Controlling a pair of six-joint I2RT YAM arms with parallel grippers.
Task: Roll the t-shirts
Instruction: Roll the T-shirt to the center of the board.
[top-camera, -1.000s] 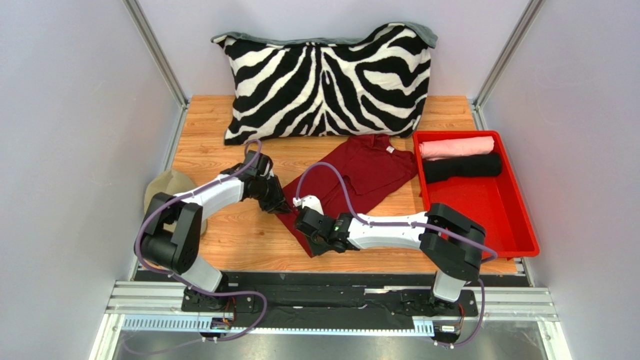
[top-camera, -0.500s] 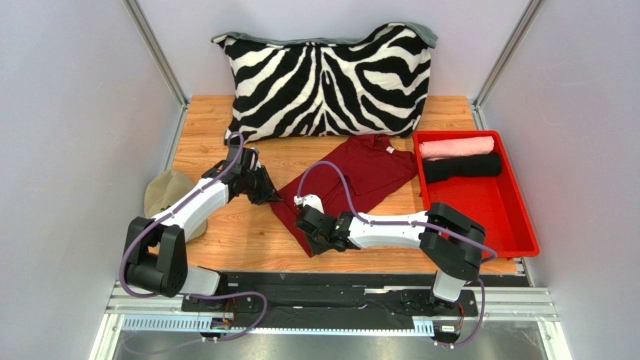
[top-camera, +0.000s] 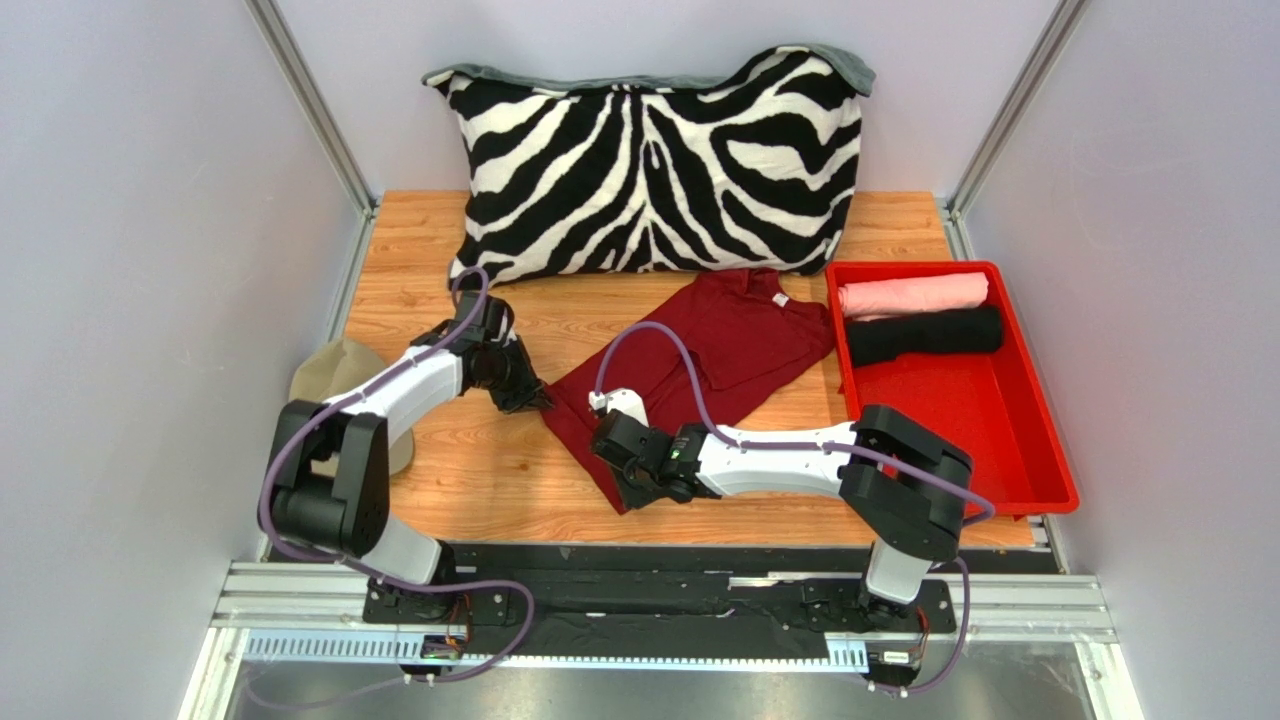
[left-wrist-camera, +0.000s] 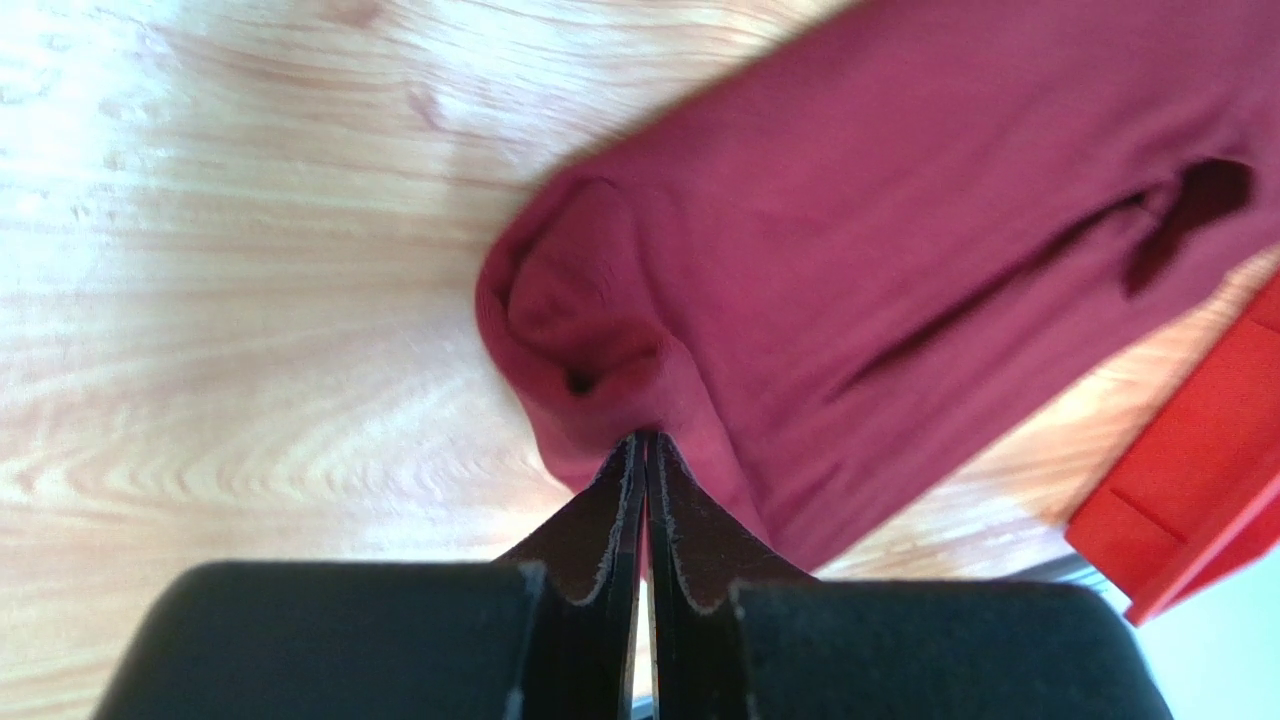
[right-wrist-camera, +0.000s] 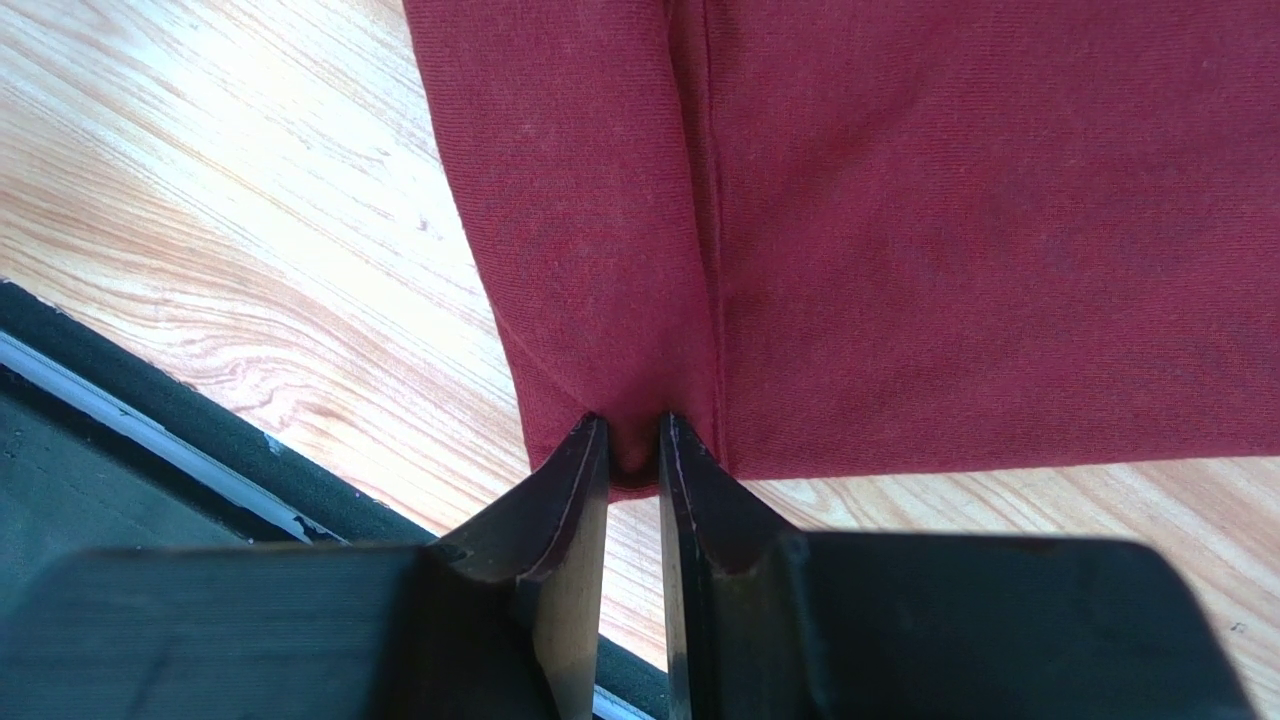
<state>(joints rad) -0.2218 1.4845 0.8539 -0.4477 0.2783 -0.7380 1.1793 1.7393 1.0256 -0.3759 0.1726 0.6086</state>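
This is looking like a lab test cell: plain white panels (top-camera: 135, 300) and aluminium posts (top-camera: 311, 105) are standing around the wooden table (top-camera: 451, 480), and a metal rail (top-camera: 1052, 608) is running along the table's near edge.

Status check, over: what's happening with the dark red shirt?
Left gripper shut on dark red cloth t-shirt edge. Right gripper pinching its near hem. Nothing in the way.
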